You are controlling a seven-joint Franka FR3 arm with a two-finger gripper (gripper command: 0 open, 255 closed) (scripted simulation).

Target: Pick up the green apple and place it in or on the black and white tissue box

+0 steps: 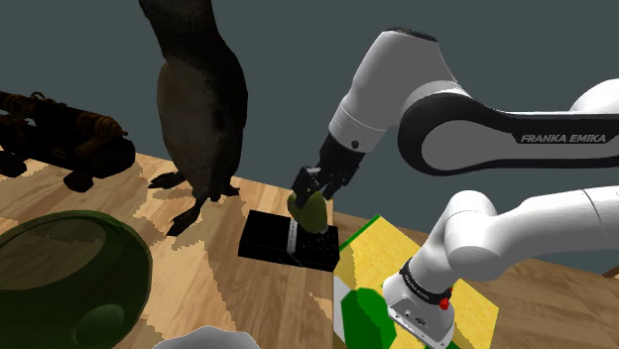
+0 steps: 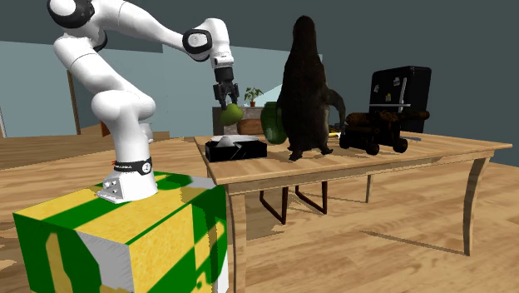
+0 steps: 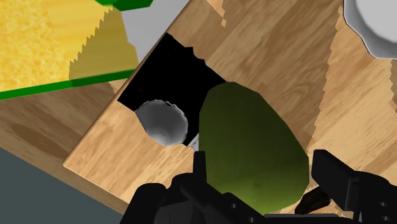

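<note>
Fingers [image 3: 347, 184] clasping one green apple [image 3: 254, 153], over one tissue box [image 3: 159, 70]

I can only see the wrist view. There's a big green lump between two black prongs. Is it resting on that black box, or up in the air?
Observer: Up in the air. From the side, the green apple hangs in the gripper above the tissue box, a gap between them.
Visitor: Anything tall nearby?
Observer: A tall dark bird figure stands on the table near the box.
Visitor: And the yellow-green patch?
Observer: The arm's box-shaped stand, beside the table.
</note>
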